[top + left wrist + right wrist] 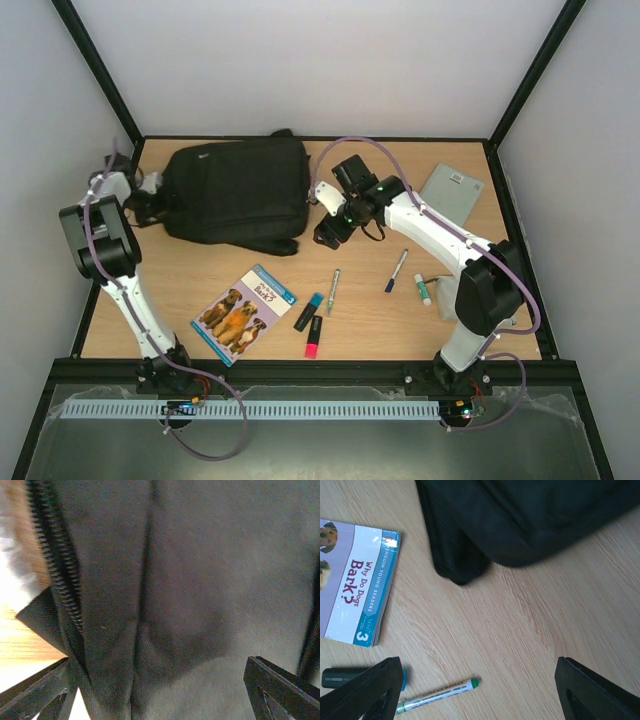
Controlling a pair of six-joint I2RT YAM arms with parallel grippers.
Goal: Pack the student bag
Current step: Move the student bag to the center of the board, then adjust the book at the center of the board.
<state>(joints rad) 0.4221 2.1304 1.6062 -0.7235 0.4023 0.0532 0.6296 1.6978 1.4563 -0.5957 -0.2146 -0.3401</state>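
Toward six o'clock on the wooden table (380, 330) lie a "Why Do Dogs Bark?" reader (243, 312), a blue-capped highlighter (308, 311) and a pink-capped highlighter (313, 338). Farther back, the right gripper (480, 680) hovers over bare wood just off the bag's corner, fingers spread wide. At eleven o'clock lies the student bag (240, 190) — black woven fabric, flat, with a coiled zip (60, 565) beside a creased panel. At its nine o'clock edge the left gripper (157, 680) is splayed apart, with fabric between its fingers — not clamped.

Pale wooden table (380, 325), plain white walls (320, 60) on three sides, black frame posts (100, 70) — soft, even light
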